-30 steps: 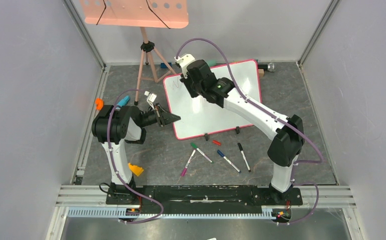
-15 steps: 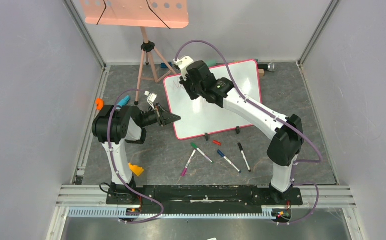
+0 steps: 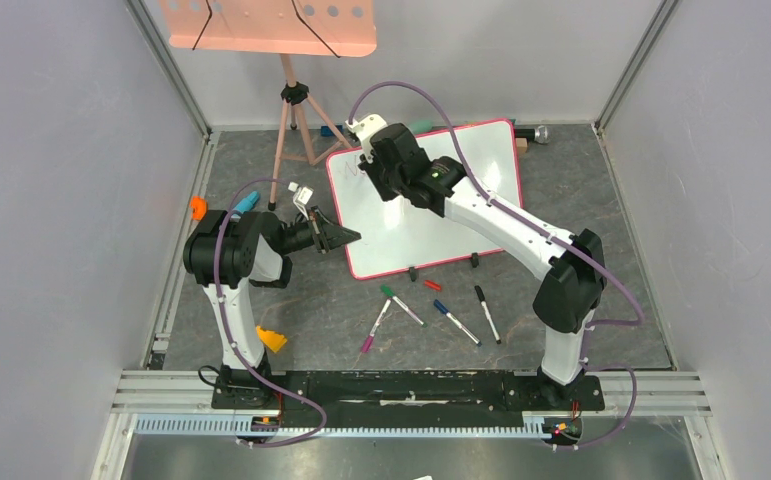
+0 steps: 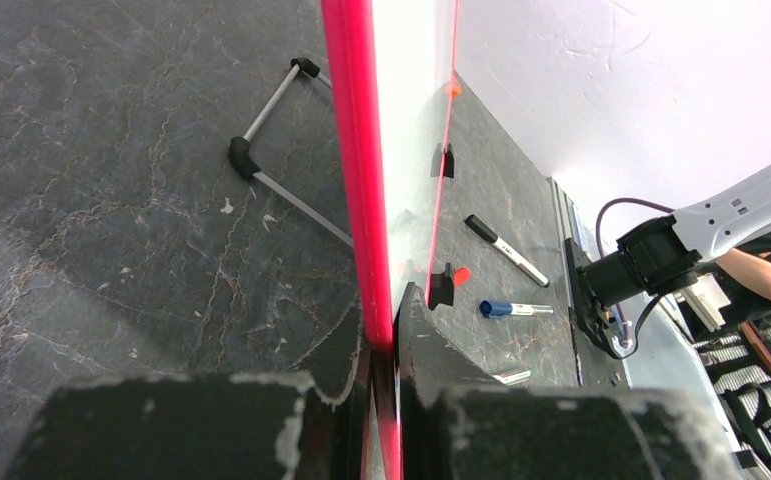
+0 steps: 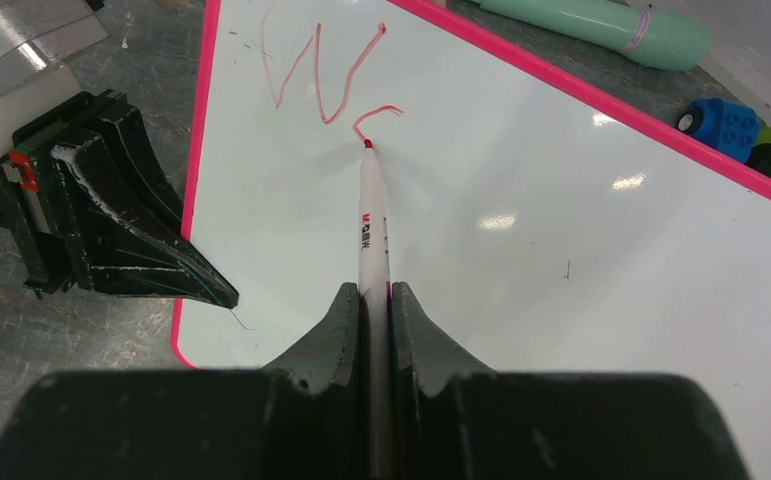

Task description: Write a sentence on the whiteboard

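Observation:
The whiteboard (image 3: 431, 225), white with a pink-red rim, stands tilted on two black clip feet. My left gripper (image 3: 346, 238) is shut on its left rim (image 4: 356, 150), one finger on each face (image 4: 393, 335). My right gripper (image 5: 370, 295) is shut on a white red-tipped marker (image 5: 372, 230). It hovers over the board's top left corner (image 3: 376, 165). The marker's tip (image 5: 367, 144) touches the board. The sentence (image 5: 326, 75) is a red "W" and a short curved stroke beside it.
Several markers (image 3: 401, 305) and a red cap (image 3: 432, 285) lie in front of the board. A salmon perforated tray (image 3: 266, 25) stands on a tripod at the back left. A green bottle (image 5: 591, 25) and toy blocks (image 5: 726, 120) lie behind the board.
My right wrist has barely moved over the board's top left corner. The left arm and the board have not moved.

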Robot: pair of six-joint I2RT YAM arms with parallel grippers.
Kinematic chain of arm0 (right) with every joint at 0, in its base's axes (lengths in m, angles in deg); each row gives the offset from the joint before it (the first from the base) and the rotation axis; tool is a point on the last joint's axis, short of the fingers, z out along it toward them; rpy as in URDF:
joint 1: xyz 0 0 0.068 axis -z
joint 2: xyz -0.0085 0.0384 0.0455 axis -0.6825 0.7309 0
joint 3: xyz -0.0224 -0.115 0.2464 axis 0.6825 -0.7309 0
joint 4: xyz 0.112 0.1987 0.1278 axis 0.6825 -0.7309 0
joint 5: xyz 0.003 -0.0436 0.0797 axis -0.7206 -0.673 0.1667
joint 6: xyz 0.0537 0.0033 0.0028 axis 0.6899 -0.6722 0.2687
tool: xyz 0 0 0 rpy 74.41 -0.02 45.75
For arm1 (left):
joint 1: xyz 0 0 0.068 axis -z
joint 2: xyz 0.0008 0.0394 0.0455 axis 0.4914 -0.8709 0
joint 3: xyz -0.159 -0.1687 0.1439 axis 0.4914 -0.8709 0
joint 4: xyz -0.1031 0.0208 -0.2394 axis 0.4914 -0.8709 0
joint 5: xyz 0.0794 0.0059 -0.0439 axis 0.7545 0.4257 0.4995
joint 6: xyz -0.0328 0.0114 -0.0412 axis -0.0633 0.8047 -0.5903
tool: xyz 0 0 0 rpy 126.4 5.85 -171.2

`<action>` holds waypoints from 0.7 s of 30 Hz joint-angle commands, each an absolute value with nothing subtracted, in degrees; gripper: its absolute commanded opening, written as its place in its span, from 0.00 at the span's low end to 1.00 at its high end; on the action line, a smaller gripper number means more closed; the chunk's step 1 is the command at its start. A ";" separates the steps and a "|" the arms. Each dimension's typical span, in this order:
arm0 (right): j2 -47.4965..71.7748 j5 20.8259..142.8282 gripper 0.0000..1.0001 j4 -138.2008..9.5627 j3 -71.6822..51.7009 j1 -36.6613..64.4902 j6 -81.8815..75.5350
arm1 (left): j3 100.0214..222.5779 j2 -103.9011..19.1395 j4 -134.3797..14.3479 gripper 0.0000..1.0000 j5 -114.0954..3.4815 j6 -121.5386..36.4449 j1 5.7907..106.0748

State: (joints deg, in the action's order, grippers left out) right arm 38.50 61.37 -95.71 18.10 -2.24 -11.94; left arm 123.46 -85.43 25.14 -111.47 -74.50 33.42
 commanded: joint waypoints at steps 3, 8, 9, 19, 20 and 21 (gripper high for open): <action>38.86 54.70 0.00 -97.65 20.56 -1.61 -11.88 | 122.05 -87.43 27.09 0.11 -107.34 -58.96 32.77; 39.90 53.77 0.00 -97.31 22.06 -1.61 -12.01 | 122.02 -87.46 27.09 0.11 -107.34 -58.88 32.77; 40.15 53.60 0.00 -97.29 22.40 -1.61 -12.09 | 122.07 -87.41 27.09 0.11 -107.36 -58.91 32.77; 41.01 55.20 0.00 -97.32 23.54 -1.43 -12.36 | 122.09 -87.38 27.09 0.11 -107.34 -58.87 32.77; 41.02 55.26 0.00 -97.30 23.46 -1.41 -12.36 | 122.01 -87.35 27.09 0.11 -107.34 -58.90 32.78; 41.01 55.37 0.00 -97.30 23.49 -1.50 -12.40 | 122.04 -87.33 27.09 0.11 -107.34 -58.89 32.78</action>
